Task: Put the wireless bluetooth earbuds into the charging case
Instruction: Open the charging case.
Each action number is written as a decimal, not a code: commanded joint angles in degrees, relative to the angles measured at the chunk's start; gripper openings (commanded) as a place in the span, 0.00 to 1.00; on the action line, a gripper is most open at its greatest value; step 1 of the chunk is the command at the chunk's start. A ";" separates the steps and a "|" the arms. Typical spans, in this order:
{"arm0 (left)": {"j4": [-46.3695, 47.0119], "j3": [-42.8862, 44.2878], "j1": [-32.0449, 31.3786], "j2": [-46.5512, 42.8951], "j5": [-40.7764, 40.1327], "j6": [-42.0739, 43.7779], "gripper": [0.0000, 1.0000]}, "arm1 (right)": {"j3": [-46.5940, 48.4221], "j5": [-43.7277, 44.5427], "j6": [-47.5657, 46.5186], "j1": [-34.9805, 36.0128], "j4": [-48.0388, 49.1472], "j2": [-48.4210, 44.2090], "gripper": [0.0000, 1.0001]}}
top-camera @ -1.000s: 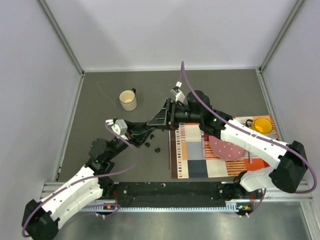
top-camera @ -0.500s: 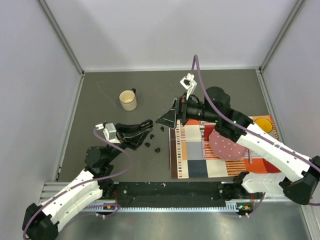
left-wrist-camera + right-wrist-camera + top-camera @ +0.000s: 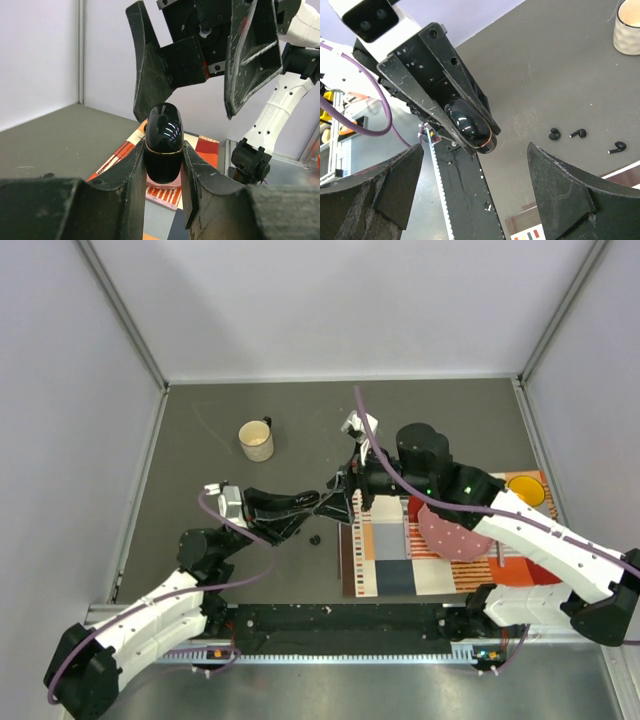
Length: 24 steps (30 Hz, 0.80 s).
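My left gripper [image 3: 162,152] is shut on the charging case [image 3: 163,140], a glossy black oval with a thin gold seam, lid down, held upright above the table. My right gripper [image 3: 475,150] stands open and faces it, and its fingers [image 3: 145,70] hang just beyond the case without touching it. From above, the left gripper [image 3: 312,503] and the right gripper [image 3: 340,492] meet tip to tip. Four tiny black earbuds [image 3: 554,133] [image 3: 578,133] [image 3: 617,147] lie loose on the grey table. One earbud [image 3: 314,539] shows from above; the left fingers hide the others.
A cream mug [image 3: 256,441] stands at the back left. A patterned mat [image 3: 385,555] lies to the right with a pink disc [image 3: 455,535] and a yellow cup [image 3: 523,490] on it. A black toothed rail [image 3: 340,630] runs along the near edge.
The left gripper has held the case in nearly the same place. The right gripper's jaws have opened wider and it has swung up toward the case after pulling away.
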 commanded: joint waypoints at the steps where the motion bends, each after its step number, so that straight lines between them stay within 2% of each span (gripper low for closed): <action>1: 5.14 3.26 0.02 -0.10 3.25 -1.38 0.00 | 3.20 1.79 -3.10 1.26 -0.29 1.22 0.84; 10: 2.68 4.14 -0.07 -1.07 6.24 -2.17 0.00 | 2.67 9.79 -4.68 1.43 -0.29 0.35 0.84; 24: -0.48 3.96 -0.07 -2.30 8.62 -0.50 0.00 | 3.90 5.58 0.41 0.29 2.16 1.40 0.84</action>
